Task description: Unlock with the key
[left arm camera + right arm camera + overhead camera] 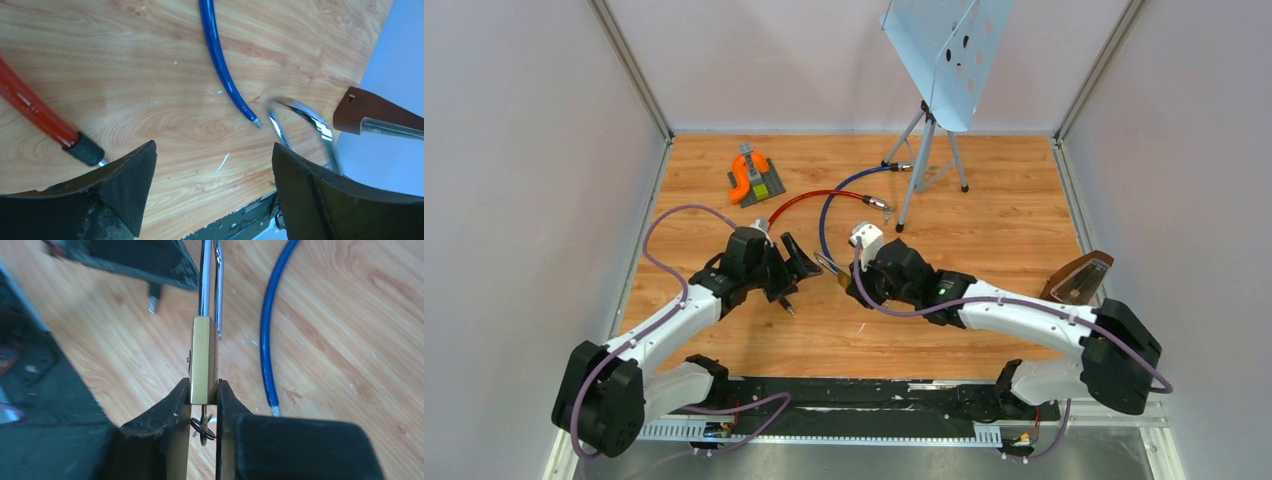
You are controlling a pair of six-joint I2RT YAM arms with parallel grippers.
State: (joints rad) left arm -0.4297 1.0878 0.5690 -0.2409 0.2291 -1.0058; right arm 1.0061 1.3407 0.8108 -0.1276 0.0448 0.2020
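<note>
The right tool [203, 392] clenches the brass padlock [203, 352] by its flat sides; it looks heavy, rigid and slippery. The left tool [214, 167] is released, empty.

The gold lock [204, 360] is held up over the middle of the table [984, 230], silver loop [206, 275] pointing away. The key [202, 426] hangs under it.

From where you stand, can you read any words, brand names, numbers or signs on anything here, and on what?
No text can be read in any view.
On the brass padlock: only its plain narrow edge shows, no brand visible.
On the grey block with the orange curved piece: a yellow-green patch, too small to read.
On the blue perforated metal stand: no markings.
</note>
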